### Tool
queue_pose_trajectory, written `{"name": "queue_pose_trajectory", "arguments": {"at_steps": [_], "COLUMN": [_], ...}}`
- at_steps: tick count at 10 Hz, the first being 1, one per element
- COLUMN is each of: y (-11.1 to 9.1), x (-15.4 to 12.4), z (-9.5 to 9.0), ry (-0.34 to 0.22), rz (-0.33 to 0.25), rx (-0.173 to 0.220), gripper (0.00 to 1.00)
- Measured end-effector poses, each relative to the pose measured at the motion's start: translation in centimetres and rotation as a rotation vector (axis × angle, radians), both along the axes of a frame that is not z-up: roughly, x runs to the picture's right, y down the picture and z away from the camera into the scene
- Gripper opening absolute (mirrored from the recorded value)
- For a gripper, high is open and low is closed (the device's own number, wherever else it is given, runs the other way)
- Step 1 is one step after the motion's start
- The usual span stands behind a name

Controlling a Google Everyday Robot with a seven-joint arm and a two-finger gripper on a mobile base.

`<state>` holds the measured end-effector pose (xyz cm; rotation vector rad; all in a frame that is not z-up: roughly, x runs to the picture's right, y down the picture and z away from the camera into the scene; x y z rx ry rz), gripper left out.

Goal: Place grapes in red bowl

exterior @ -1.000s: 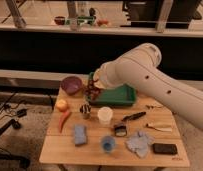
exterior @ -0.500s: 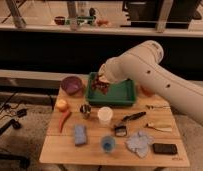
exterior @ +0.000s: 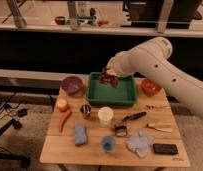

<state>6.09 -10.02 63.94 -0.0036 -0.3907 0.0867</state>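
Nearest us, along the front edge of the counter (exterior: 60, 150), we see a flat black slab (exterior: 165, 148) at about five o'clock. A crumpled grey-blue cloth (exterior: 140, 142) lies just beside it, a small blue cup (exterior: 108, 144) stands at six, and a folded blue sponge (exterior: 80, 134) sits toward seven. One row back we find a black clip (exterior: 120, 130), a white cup (exterior: 105, 115), a metal cup (exterior: 85, 109) and a black-handled utensil (exterior: 133, 117). A pale-handled utensil (exterior: 159, 127) lies out at four o'clock. At nine o'clock lies the orange carrot (exterior: 65, 120), with a yellow fruit (exterior: 61, 104) just past its far end.

Farther back, the green tray (exterior: 115, 93) sits at twelve o'clock of the counter. The purple bowl (exterior: 73, 84) is at the tray's nine o'clock and the red bowl (exterior: 150, 87) at its three, near the tray's right wall.

The white arm (exterior: 160, 65) reaches in from two o'clock, and its tool (exterior: 109, 75) hangs over the far half of the tray. The grapes (exterior: 109, 80) dangle from it as a dark reddish clump, lifted off the tray floor and apart from the red bowl, which lies at their three o'clock. The tool's fingers are together, clamped on the grapes as far as we can make out, since the bunch hides the tips.
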Motion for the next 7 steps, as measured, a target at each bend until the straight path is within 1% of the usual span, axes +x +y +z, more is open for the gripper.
{"name": "queue_pose_trajectory", "arguments": {"at_steps": [3, 5, 7], "y": [0.2, -0.1, -0.7], "x": [2.9, 5.0, 6.0], "z": [0.3, 0.7, 1.1], "ry": [0.019, 0.044, 0.056], "rz": [0.09, 0.128, 0.14], "rx": [-0.015, -0.013, -0.013], "gripper": [0.18, 0.18, 0.18]}}
